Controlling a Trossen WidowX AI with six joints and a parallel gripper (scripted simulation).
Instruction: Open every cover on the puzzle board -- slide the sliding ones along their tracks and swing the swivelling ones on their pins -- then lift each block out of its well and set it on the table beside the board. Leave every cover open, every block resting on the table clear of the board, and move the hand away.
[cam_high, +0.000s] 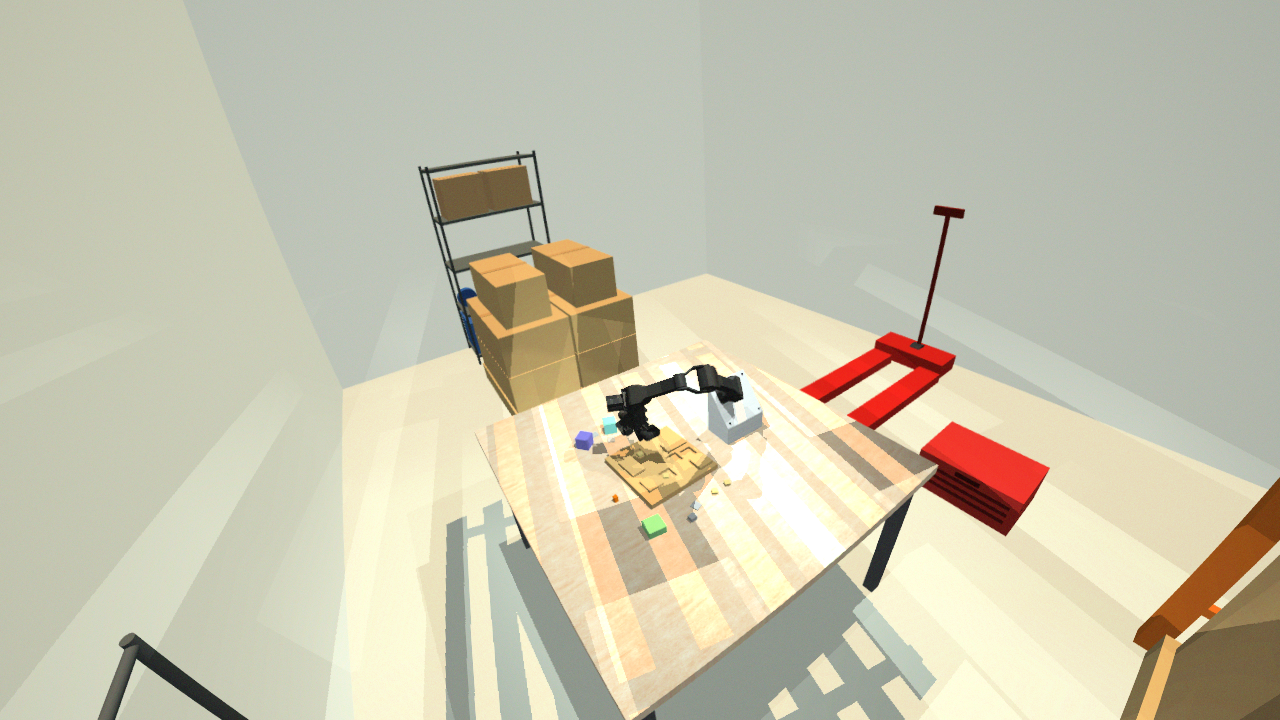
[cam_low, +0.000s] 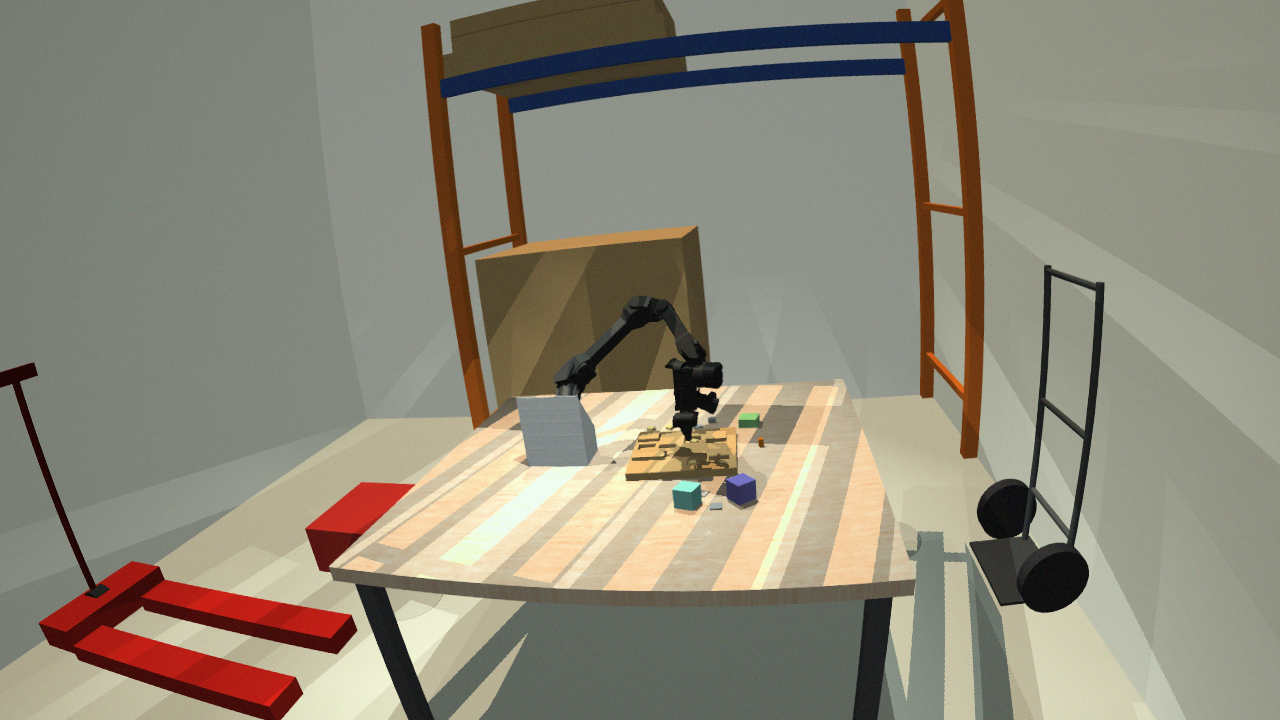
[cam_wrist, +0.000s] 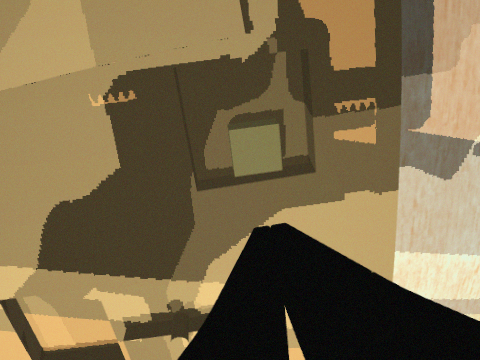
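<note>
Arm, black (cam_high: 666, 385) (cam_low: 610, 342): raised from its grey base (cam_high: 735, 424) (cam_low: 554, 434), bent at the elbow, wrist lowered above the board. Gripper (cam_high: 651, 435) (cam_low: 687, 437) (cam_wrist: 271, 240): pointed downward, fingertips brought together, nothing held; contact with the board cannot be told. Puzzle board (cam_high: 656, 496) (cam_low: 644, 470) (cam_wrist: 357, 167), wooden: laid flat on the table (cam_high: 760, 537) (cam_low: 626, 546), edges roughly aligned with the table's; long axis not distinguishable. Pale square piece (cam_wrist: 256, 150): seen within a square recess. Green block (cam_high: 654, 525) (cam_low: 749, 420), violet block (cam_high: 583, 439) (cam_low: 741, 488), teal block (cam_high: 609, 425) (cam_low: 686, 495): set on the table, apart from the board.
</note>
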